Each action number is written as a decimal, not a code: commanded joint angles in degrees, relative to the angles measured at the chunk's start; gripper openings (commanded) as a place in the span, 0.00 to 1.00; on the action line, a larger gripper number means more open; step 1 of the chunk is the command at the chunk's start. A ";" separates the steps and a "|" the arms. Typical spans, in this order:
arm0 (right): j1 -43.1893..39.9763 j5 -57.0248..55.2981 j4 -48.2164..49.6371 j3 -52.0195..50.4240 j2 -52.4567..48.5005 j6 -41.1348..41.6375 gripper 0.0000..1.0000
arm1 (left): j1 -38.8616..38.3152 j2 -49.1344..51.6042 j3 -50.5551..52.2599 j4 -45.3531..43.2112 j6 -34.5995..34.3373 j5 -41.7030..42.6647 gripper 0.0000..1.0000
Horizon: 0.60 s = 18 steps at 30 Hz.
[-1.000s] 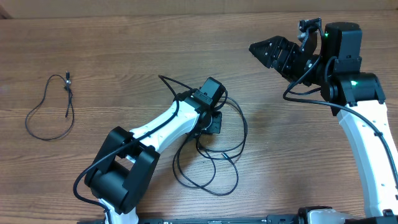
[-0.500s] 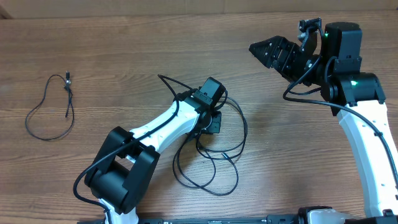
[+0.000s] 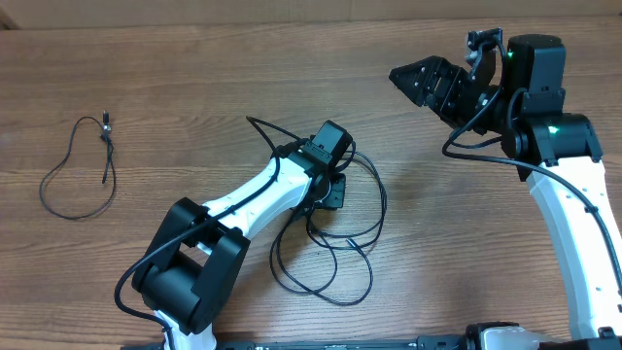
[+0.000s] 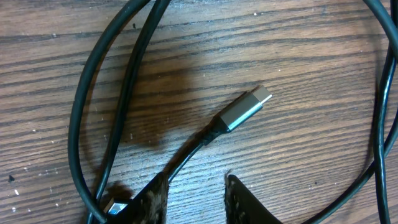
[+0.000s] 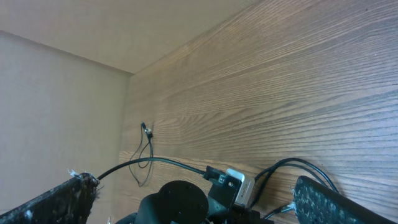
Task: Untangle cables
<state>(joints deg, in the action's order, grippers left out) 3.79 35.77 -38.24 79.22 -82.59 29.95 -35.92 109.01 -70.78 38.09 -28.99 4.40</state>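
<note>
Cables [image 3: 330,255] lie tangled mid-bench [image 3: 194,78] beneath the left hand [image 4: 198,200], which is angled low over them with its fingers slightly parted, released. Their silver plug [image 4: 244,110] points up-right in the left wrist view. Right hand [image 3: 406,83] hovers raised, spread wide, aimed left.

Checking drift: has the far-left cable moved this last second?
No. The far-left cable keeps its spot against the table's wood grain.

Overhead top-down; left wrist close-up
</note>
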 commanded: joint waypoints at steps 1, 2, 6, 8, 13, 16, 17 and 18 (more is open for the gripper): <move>-0.13 -0.17 0.44 1.36 0.20 -0.44 1.00 | -0.22 0.37 0.66 -0.02 -0.42 -0.61 0.32; -0.13 -0.17 0.68 1.36 0.22 -0.44 1.00 | -0.22 0.37 0.66 -0.02 -0.42 -0.59 0.32; -0.13 -0.17 0.81 1.36 0.22 -0.44 1.00 | -0.22 0.37 0.66 -0.02 -0.42 -0.61 0.35; -0.13 -0.17 0.81 1.36 0.22 -0.44 1.00 | -0.22 0.37 0.66 -0.02 -0.42 -0.63 0.35; -0.13 -0.15 0.81 1.36 0.22 -0.44 1.00 | -0.22 0.37 0.66 -0.24 -0.42 -0.63 0.40; -0.13 -0.17 0.81 1.36 0.20 -0.44 1.00 | -0.24 0.37 0.66 -0.24 -0.42 -0.63 0.41; -0.13 -0.17 0.81 1.36 0.22 -0.44 1.00 | -0.24 0.37 0.66 -0.24 -0.42 -0.63 0.43; -0.13 -0.15 0.81 1.36 0.22 -0.44 1.00 | -0.22 0.37 0.66 -0.26 -0.42 -0.63 0.45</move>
<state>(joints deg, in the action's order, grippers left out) 3.79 35.75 -37.74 79.22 -82.59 29.93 -35.92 109.01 -70.78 38.04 -29.04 4.40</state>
